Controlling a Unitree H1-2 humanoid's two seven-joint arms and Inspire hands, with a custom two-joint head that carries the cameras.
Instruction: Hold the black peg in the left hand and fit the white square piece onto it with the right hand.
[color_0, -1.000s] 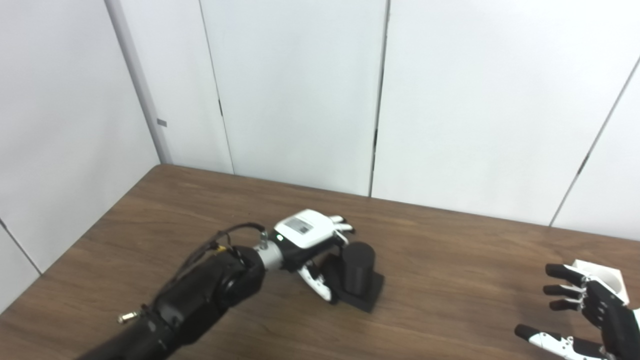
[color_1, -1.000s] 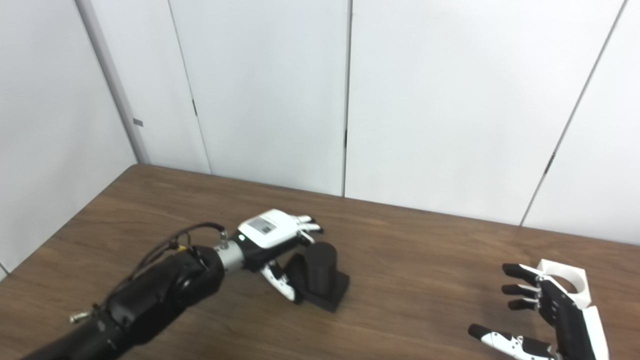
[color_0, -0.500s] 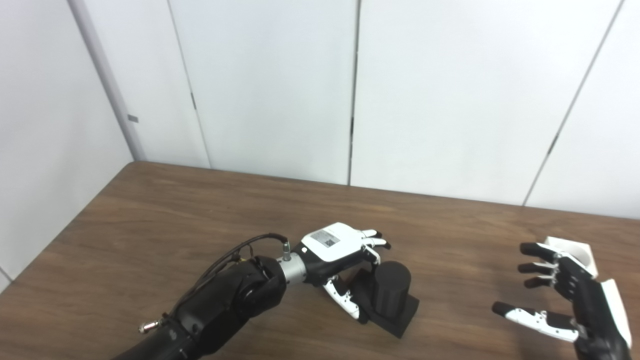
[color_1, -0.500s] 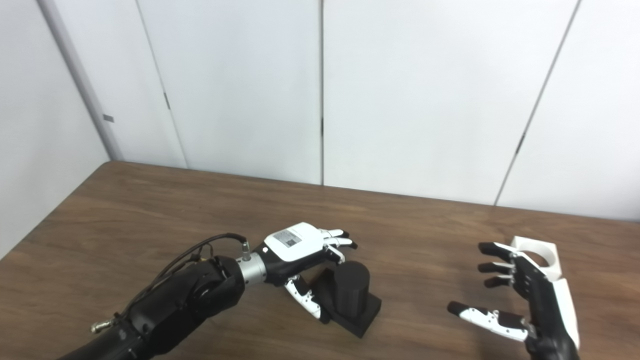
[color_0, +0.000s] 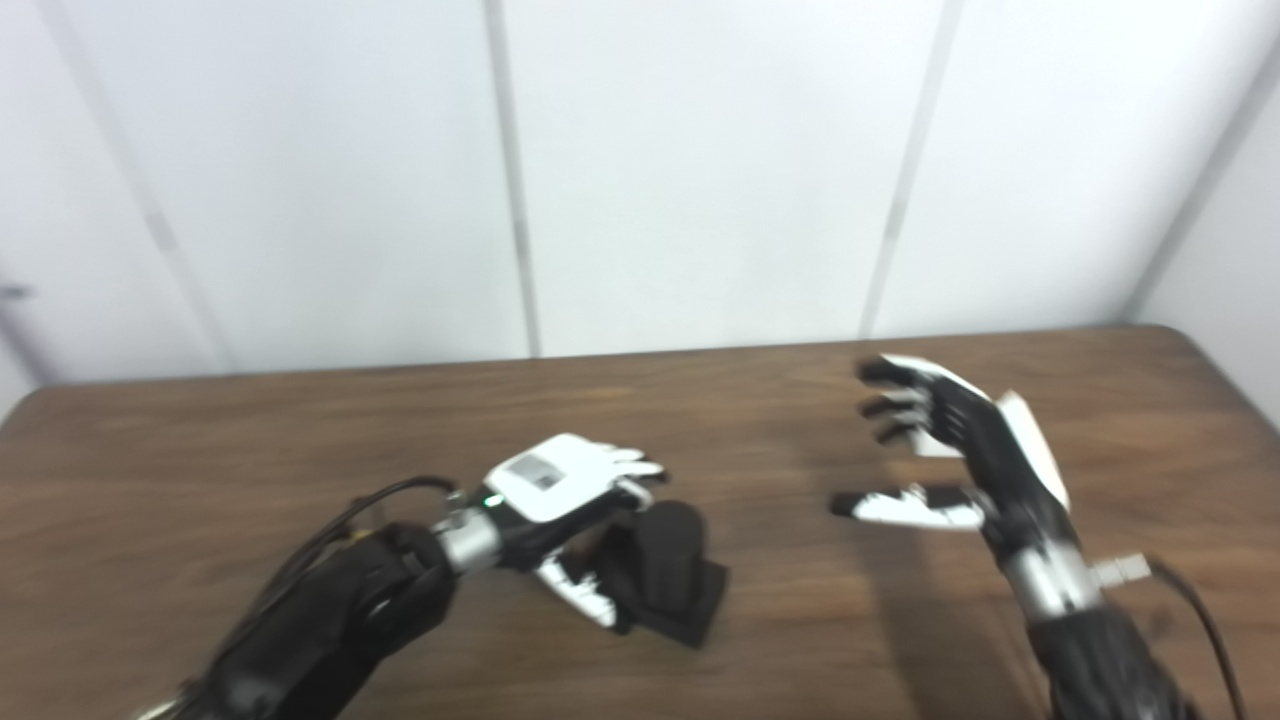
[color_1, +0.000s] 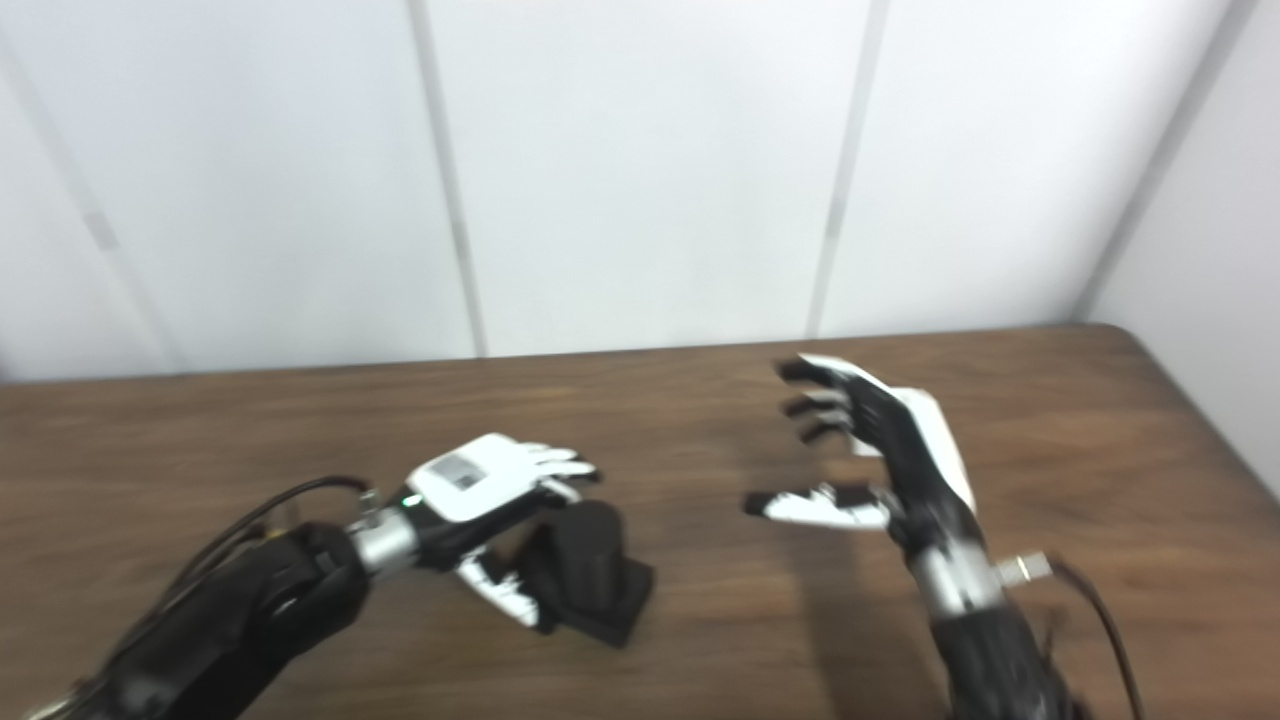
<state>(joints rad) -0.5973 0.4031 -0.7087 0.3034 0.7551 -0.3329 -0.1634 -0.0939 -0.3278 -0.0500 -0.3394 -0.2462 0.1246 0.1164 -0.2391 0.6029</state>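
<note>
Brown wood grain covers the surface (color_0: 300, 440), which runs wide under both arms in front of pale wall panels.

The left hand (color_0: 560, 490) lies low over the black peg (color_0: 665, 565), fingers curled about its far side and the thumb near its front; whether it truly clamps the peg or only cups it I cannot tell through the blur. The peg is a short, thick, round black post on a flat square black base, sitting on the surface near the middle. It looks rigid and moulded, probably light, with a smooth side that could slip, so a hold low around the post, just above the base, seems soundest and leaves the top free.

The right hand (color_0: 960, 450) is raised and spread, holding nothing. The white square piece (color_0: 925, 445) is almost wholly hidden behind its fingers; only a pale sliver shows. It likely is stiff, light plastic, best pinched across two opposite outer walls.
</note>
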